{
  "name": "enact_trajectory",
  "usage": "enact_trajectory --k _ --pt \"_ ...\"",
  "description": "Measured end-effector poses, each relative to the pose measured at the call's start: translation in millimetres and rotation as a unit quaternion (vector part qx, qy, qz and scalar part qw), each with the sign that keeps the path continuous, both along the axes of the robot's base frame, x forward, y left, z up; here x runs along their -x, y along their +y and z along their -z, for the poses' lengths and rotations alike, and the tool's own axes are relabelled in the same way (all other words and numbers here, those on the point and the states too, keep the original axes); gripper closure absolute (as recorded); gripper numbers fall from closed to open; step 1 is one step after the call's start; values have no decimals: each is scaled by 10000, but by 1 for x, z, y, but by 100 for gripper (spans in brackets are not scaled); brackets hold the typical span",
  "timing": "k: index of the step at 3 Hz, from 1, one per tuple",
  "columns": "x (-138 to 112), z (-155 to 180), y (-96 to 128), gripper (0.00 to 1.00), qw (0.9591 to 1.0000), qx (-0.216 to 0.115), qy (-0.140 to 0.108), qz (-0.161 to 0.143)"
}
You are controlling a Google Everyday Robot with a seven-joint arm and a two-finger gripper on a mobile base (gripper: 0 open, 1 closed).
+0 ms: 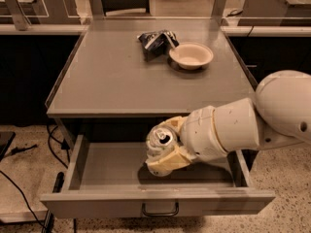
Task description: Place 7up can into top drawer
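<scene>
Pincer (164, 155), 7up can (159, 139) in roomy drawer (107, 166)

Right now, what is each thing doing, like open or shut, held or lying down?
Small white-and-green 7up can: held by the gripper, low inside the drawer.
Wide grey metal top drawer: pulled open.
Cream two-finger gripper: shut on the can, over the drawer.
Shallow cream bowl: upright on the grey table.
Dark shiny snack bag: lying crumpled beside the bowl.

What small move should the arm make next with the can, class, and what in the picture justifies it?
Probably lower the can a little, then release. The gripper holds the 7up can over the floor of the open top drawer, but it cannot be told whether the can's base touches that floor yet.
</scene>
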State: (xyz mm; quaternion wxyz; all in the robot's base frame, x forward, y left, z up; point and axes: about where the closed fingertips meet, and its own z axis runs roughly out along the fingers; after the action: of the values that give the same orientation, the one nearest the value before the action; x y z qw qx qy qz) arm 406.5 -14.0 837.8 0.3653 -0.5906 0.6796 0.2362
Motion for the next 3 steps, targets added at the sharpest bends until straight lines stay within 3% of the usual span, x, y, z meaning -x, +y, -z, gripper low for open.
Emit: enact_trajectory --k 1,2,3 --pt "-2 3 -4 100 9995 194 -238 -32" --pt "-16 14 -14 100 9979 326 -567 -6" --pt "-31 25 -21 100 9967 346 -738 57"
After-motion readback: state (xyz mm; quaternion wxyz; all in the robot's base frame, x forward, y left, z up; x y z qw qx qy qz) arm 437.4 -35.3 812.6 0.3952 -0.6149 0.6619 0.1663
